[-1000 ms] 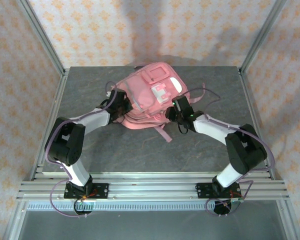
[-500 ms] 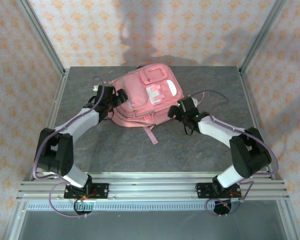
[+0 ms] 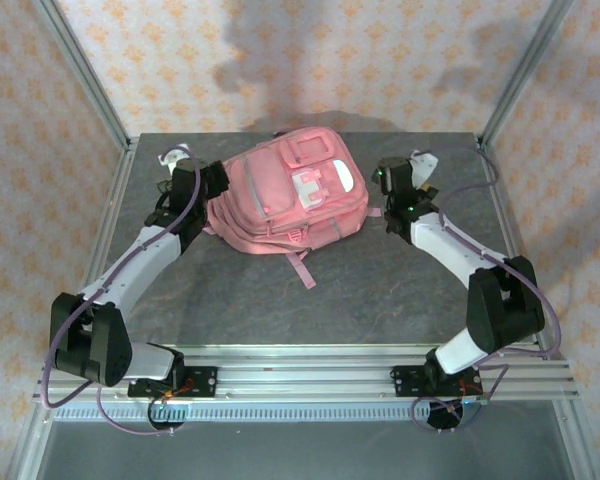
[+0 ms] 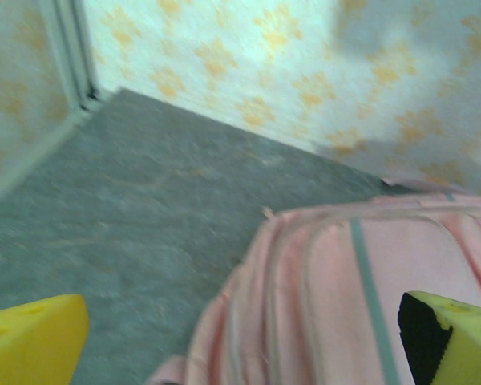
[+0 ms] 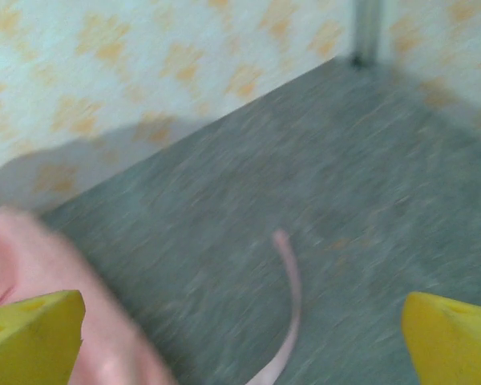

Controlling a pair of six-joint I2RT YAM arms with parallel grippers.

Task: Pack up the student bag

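- On the left of the table, my left gripper hangs just beside the student bag, jaws wide, holding nothing.
- Mid-table, towards the back, the bag lies flat, pockets up.
- Right gripper: wide and empty, above a loose strap.
- I'd say we're finishing; next, clear both arms without snagging straps.

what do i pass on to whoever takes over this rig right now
Left gripper: open, holding nothing, beside the left side of the student bag.
Right gripper: open, holding nothing, off the bag's right side, with a loose pink strap in front of it.
Bag: lies flat, front pockets up, at the far middle of the table, between the grippers.
Done: neither gripper holds the bag; its contents cannot be seen.
Left: probably check that it is closed and fully packed.
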